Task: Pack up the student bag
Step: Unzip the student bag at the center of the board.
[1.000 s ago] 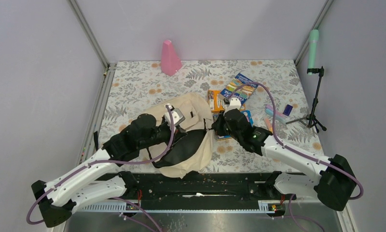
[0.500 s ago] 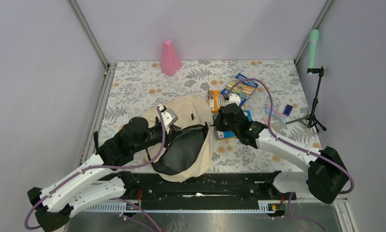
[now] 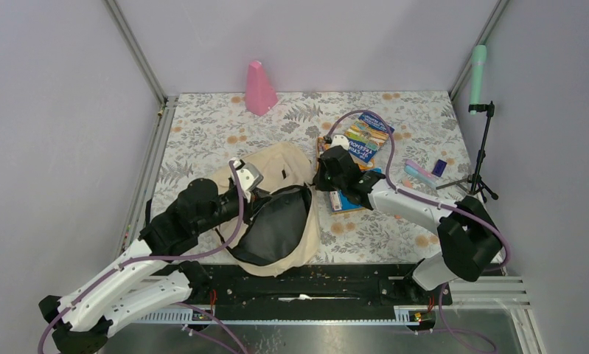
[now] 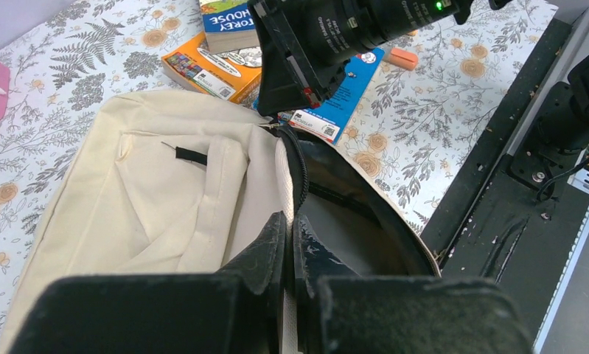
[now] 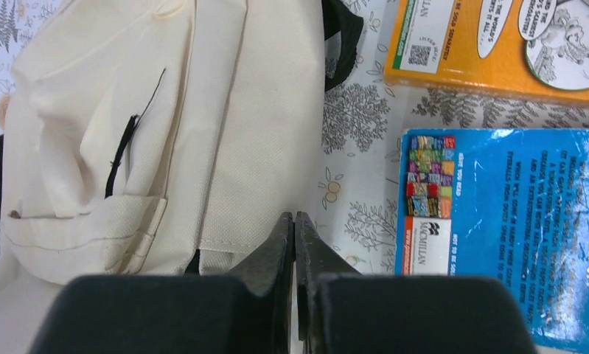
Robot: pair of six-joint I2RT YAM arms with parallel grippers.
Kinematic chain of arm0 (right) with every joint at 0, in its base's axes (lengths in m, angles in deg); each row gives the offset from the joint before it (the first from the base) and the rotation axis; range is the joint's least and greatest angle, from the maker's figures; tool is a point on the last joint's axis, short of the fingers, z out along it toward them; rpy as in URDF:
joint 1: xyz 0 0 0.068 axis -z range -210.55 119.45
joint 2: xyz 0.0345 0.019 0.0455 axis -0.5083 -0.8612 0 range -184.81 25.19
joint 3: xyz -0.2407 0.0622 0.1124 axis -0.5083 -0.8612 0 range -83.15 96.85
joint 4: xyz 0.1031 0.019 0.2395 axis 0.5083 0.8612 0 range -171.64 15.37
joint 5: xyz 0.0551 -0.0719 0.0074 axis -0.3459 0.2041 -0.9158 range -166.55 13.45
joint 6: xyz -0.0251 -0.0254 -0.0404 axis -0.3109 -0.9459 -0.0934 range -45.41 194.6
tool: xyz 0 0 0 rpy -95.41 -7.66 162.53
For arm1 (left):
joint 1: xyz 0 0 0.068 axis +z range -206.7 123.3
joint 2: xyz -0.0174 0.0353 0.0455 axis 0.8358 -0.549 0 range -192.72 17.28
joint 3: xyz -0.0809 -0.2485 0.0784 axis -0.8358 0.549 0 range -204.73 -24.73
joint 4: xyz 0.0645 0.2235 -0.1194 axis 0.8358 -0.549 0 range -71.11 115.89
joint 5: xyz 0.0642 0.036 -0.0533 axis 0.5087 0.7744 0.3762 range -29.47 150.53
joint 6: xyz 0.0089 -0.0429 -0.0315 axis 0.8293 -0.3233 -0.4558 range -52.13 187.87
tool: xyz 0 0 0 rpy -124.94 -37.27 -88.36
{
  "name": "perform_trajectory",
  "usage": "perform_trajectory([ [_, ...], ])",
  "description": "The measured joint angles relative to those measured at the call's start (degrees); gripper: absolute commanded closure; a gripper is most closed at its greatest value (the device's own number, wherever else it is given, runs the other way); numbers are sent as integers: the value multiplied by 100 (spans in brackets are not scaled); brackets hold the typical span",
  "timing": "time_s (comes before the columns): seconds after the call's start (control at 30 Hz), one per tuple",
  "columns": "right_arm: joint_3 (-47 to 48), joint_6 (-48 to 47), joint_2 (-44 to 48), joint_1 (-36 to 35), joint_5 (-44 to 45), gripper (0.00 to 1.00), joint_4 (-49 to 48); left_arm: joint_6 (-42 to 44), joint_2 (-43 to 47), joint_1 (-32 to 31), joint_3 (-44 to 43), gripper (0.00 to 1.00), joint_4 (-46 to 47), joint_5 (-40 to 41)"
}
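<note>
The student bag (image 3: 280, 164) lies on the floral surface (image 3: 203, 125) between the arms, mouth gaping, seemingly because the left tool (image 4: 290, 228), clamped shut on its zipper rim, holds it open, while the right tool (image 5: 295, 225), also shut, meets the bag's far edge beside the books (image 3: 365, 136), grip unclear.

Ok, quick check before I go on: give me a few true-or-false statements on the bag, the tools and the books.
The student bag is zipped closed. False: it gapes open, its dark inside showing.
The left tool and the right tool are both shut. True.
The orange book is inside the bag. False: it lies on the table beside the bag.
The pink cone stands near the table's far edge. True.
</note>
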Motion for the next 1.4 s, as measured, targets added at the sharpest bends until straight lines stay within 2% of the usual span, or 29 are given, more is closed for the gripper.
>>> perform_trajectory([
  [0.4,896,-63,-470,422,-356,100,229,107,35,118,-26,100,-87,-195],
  [0.7,2518,-136,-1672,505,-949,100,925,122,15,341,-107,100,-63,-402],
  [0.9,2841,-127,-1947,505,-1224,99,1268,120,13,376,-199,100,-149,-345],
  [0.97,2863,-133,-1947,511,-1222,84,1346,70,-2,374,-201,100,-136,-208],
  [1.1,2804,-271,-1912,640,-990,38,1340,-37,-164,365,-348,100,-168,203],
  [1.17,2583,-339,-1749,798,-817,22,1355,-87,-195,365,-400,100,-136,455],
  [1.3,1751,-492,-837,990,-520,1,1436,-264,-297,452,-404,100,-114,852],
  [1.4,1178,-546,87,1023,-367,0,1493,-369,-435,525,-404,100,-92,1019],
])
